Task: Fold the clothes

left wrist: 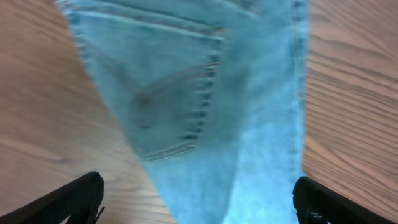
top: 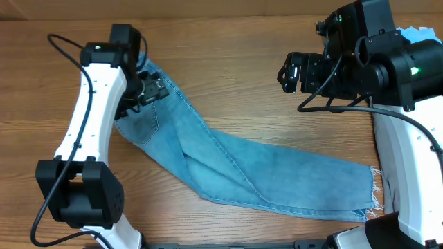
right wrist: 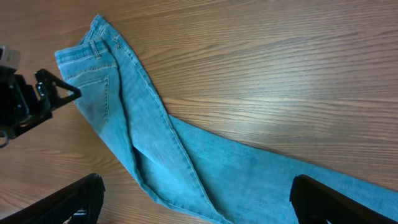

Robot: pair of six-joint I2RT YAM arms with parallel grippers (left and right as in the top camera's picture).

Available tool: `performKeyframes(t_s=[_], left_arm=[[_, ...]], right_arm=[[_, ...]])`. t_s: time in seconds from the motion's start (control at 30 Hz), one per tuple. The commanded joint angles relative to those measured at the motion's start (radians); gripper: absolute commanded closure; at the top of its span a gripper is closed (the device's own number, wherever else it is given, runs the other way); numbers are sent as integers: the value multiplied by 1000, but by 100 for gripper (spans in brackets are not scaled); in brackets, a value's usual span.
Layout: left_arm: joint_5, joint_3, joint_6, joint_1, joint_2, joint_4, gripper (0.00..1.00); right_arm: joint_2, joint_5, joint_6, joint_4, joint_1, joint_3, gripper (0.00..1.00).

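Note:
The light-blue jeans [top: 242, 169] lie flat on the wooden table, folded in half lengthwise, waist at upper left and frayed hems [top: 376, 194] at lower right. My left gripper [top: 149, 90] hovers over the waist end, open and empty; its wrist view shows a back pocket [left wrist: 168, 93] with curved stitching between the spread fingers [left wrist: 199, 202]. My right gripper [top: 291, 71] is open and empty, raised above bare table beyond the legs. Its wrist view shows the jeans [right wrist: 161, 149] from waist to knee between its fingers [right wrist: 196, 199], and the left gripper [right wrist: 28, 102] at the left edge.
The wooden table [top: 263, 41] surrounds the jeans. A light-blue item [top: 419, 32] peeks out behind the right arm at the far right edge. Arm bases stand at the front left [top: 79, 197] and front right [top: 415, 187].

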Motion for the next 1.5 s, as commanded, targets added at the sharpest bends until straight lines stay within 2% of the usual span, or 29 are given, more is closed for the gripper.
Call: performKeyframes(t_s=[0.0,0.03,0.17,0.47,0.6,0.7,0.8,0.87,1.0,1.07,1.1,1.27,1.47], left_arm=[[-32,-36,-33,-30,-20,32,10],[-45,-40,-43,-36,-8,34,15],[-43,-40,-42,-57,84,55,10],[-69,-40,-43,-66,290,68,19],[-143,-40,-56,-66,322,35,34],[-186,-21,-66,-66,319,-3,42],[-227,24,-80,-66,314,-74,61],[-282,82,-137,-66,313,-171,73],[-361,164,-224,-66,310,-325,80],[-375,183,-249,-66,307,-393,80],[-376,180,-229,-64,307,-419,85],[-374,174,-218,-50,307,-419,89],[-346,147,-169,32,296,-419,95]], right_arm=[[-4,-5,0,5,3,7,0],[-4,-5,0,5,3,7,0],[-4,-5,0,4,3,7,0],[-4,-4,0,1,3,7,0],[-4,-4,-3,1,3,7,0],[-4,-2,-3,1,3,7,0],[-3,3,-4,1,3,7,0],[-2,2,-3,2,3,7,0],[1,2,-3,1,3,7,0],[6,2,-3,1,3,7,0],[9,2,-3,0,3,7,0],[18,2,-3,-8,3,7,0],[22,2,-3,-24,3,-4,0]])
